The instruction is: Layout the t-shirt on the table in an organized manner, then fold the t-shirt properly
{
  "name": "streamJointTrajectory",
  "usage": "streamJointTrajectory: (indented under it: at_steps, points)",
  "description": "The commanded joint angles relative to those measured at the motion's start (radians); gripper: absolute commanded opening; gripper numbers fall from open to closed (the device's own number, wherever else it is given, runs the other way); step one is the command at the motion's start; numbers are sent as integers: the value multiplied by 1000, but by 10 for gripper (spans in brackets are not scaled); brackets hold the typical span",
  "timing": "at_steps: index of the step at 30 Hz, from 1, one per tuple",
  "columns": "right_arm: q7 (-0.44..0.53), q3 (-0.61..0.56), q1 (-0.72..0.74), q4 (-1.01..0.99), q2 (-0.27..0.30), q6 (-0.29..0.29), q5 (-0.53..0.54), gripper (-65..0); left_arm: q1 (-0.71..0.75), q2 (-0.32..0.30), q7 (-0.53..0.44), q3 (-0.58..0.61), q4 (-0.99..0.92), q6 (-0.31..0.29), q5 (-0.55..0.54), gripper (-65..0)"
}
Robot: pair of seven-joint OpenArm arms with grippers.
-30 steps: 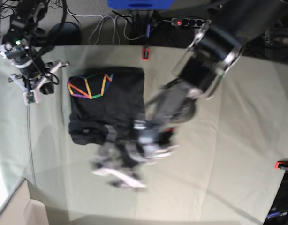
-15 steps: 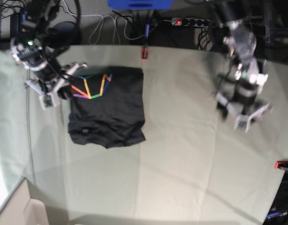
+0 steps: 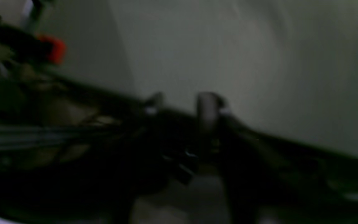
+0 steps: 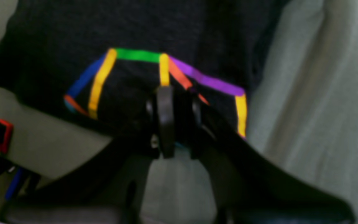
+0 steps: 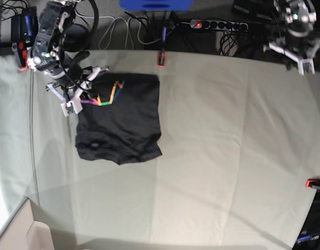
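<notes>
The right gripper (image 4: 174,121) has narrow jaws over the t-shirt (image 5: 121,122), seemingly pinching fabric; the left gripper (image 5: 298,54) jaws are only slightly open.

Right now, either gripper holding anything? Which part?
Right gripper sits closed over the t-shirt at its printed edge; an actual pinch cannot be told. Left gripper holds nothing.

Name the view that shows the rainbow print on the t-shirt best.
The right wrist view: the rainbow print lies along the edge of the t-shirt, its coloured lines distinct. The base view shows it small and partly hidden by the right pincer. The left wrist view shows none of it.
</notes>
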Motion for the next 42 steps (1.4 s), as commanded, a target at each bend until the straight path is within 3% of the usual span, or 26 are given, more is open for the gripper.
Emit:
streamJointTrajectory:
  at_steps: [1,2,5,9,14,17,19,22,25,31,32,34,38,40,42]
  points:
    - [25,40,-7,49,8,1,52,-589,28,-9,-20,-4,18,6,-26,-602]
    - [25,77,-17,78,8,1,88,-589,43,-9,-20,-4,15,6,-49,-648]
    - [15,162,-46,165,4,1,167,-589,80,-9,-20,2,1,6,-132,-640]
    - [15,223,-115,195,4,1,174,-588,99,-7,-24,16,-79,4,-201,-650]
    - [15,294,-244,170,-26,1,171,-588,120,-21,-29,148,-245,4,-178,-650]
    - [20,350,-305,148,-64,1,170,-588,116,-68,-32,251,-374,4,-107,-650]
    - [25,349,-342,95,-64,1,170,-588,83,-93,-72,306,-490,4,-111,-650]
    - [35,347,-345,-53,-64,1,170,-589,33,-114,-238,355,-694,4,-104,-650]
    - [146,327,-317,-247,-64,1,118,-589,-62,-154,-407,412,-961,6,-104,-650]
    - [646,217,-288,-608,-64,1,-122,-589,-322,-242,-575,573,-1526,18,-112,-650]
    - [720,209,-280,-668,-64,-52,-145,-589,-340,-242,-594,579,-1557,18,-112,-650]
    - [855,189,-253,-835,-41,-213,-180,-589,-354,-236,-600,581,-1566,49,-114,-650]
    - [1048,166,-119,-1301,46,-521,-212,-589,-362,-231,-600,588,-1570,263,-104,-650]
    - [1152,165,-50,-1525,83,-616,-212,-588,-362,-210,-598,590,-1570,291,-104,-650]
    - [1257,165,-17,-1634,89,-665,-215,-587,-360,-197,-585,591,-1572,290,-103,-650]
